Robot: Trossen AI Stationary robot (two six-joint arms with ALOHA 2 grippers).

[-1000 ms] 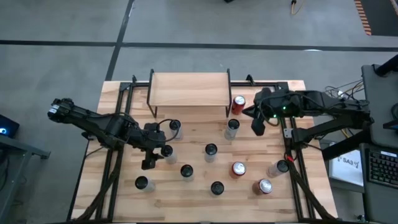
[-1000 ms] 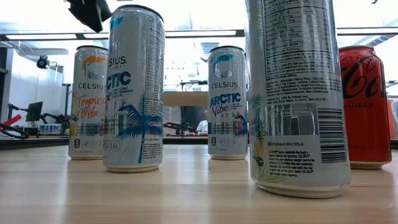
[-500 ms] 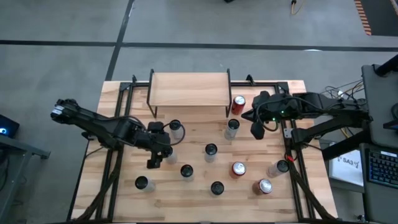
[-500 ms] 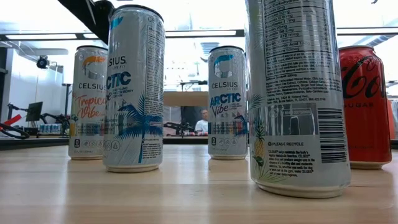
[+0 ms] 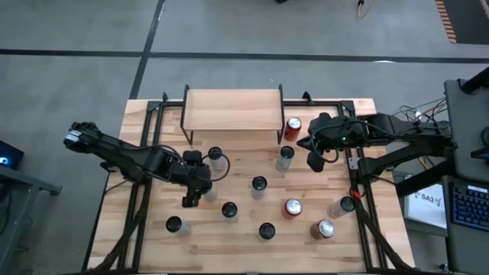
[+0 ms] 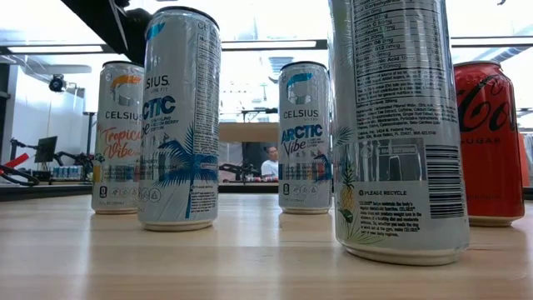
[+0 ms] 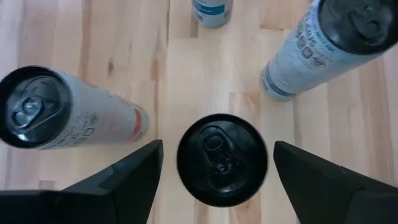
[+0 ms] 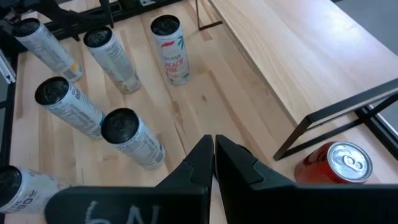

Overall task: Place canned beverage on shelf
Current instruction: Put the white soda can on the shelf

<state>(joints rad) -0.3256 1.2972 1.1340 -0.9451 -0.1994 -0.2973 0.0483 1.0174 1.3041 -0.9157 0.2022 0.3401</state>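
Nearest the front edge of the plank tabletop (image 5: 153, 244), a row of cans stands clear of both arms: two dark-topped slim cans at left and centre and a silver-topped red can (image 5: 325, 228) at right. Just behind them, at left-centre, the left gripper (image 5: 192, 193) hangs directly above a slim white can with a black lid (image 7: 222, 159); its fingers (image 7: 124, 180) are spread wide, one on each side of the lid, and do not yet touch it. Two more slim cans (image 7: 62, 121) stand close on either side. Judged risk: a descent slightly off centre would set a fingertip on the lid rim and tip this tall, narrow can, or an outer finger would clip a neighbour and topple it into the cluster. Farther back at right, the right gripper (image 5: 314, 158) waits with its fingers pressed together, empty, just beside a slim dark-topped can (image 5: 285, 156) and near a red cola can (image 8: 336, 163). At the far edge stands the shelf (image 5: 231, 109), a light wooden board on thin black legs, its top bare. A carried can held too low could strike the board's front edge.
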